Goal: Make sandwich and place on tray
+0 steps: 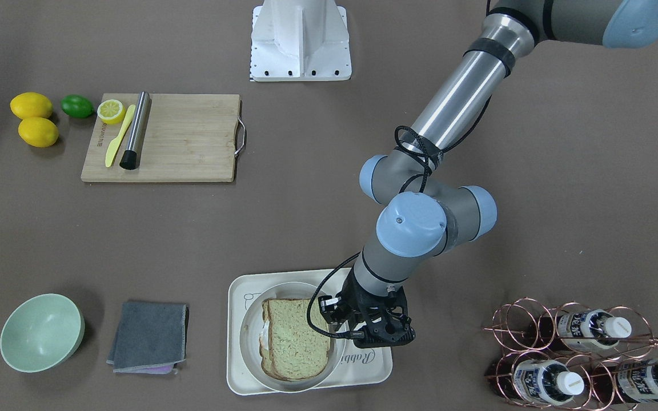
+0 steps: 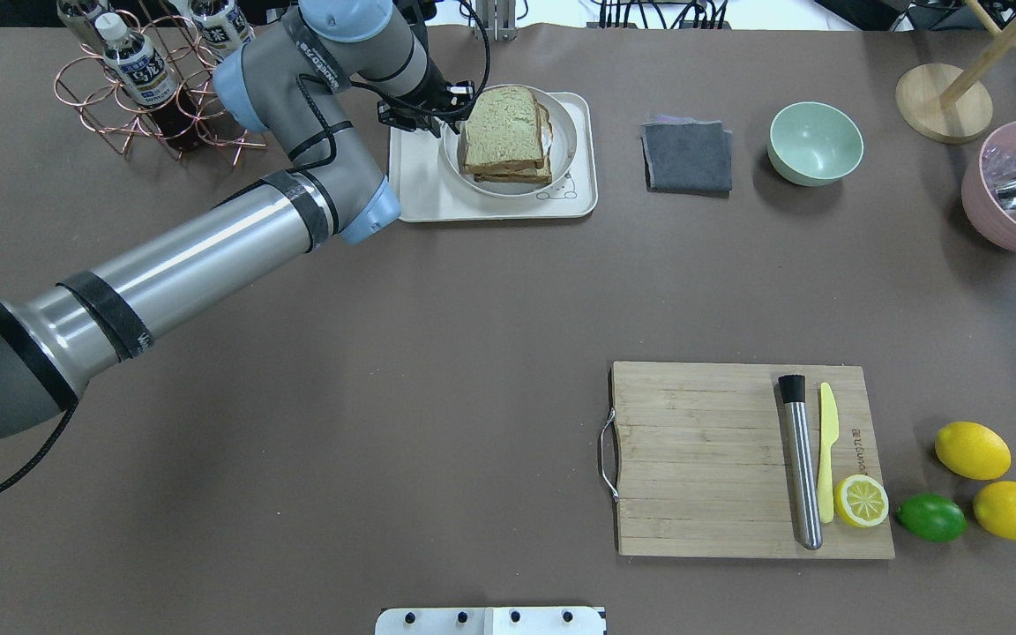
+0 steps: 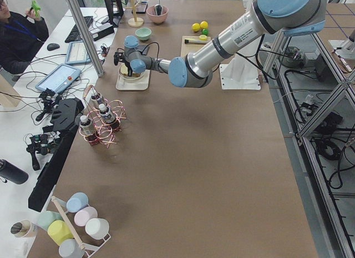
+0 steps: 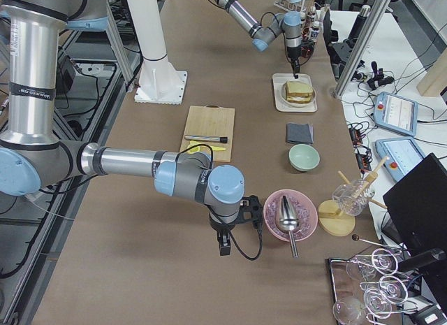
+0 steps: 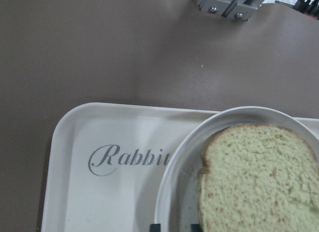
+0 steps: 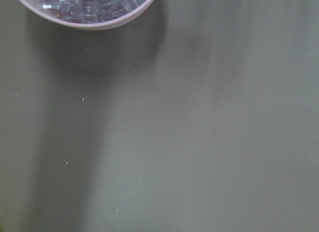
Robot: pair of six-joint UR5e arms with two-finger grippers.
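The sandwich (image 2: 504,128), two greenish-brown bread slices with a sliver of white egg at one edge, lies on a round white plate (image 2: 565,132). That plate rests on the cream tray (image 2: 420,190) marked "Rabbit" (image 5: 129,159). My left gripper (image 2: 440,119) is at the plate's rim. In the left wrist view its dark fingertips (image 5: 155,227) stand close together astride the rim (image 5: 167,192), beside the bread (image 5: 259,177). My right gripper (image 4: 223,244) hangs far off by a pink bowl (image 4: 279,199); whether it is open or shut I cannot tell.
A copper bottle rack (image 2: 138,79) stands just beside my left arm. A grey cloth (image 2: 687,156) and a green bowl (image 2: 815,143) lie past the tray. The cutting board (image 2: 702,459) carries a knife, a steel muddler and a lemon half, with lemons (image 2: 971,450) nearby.
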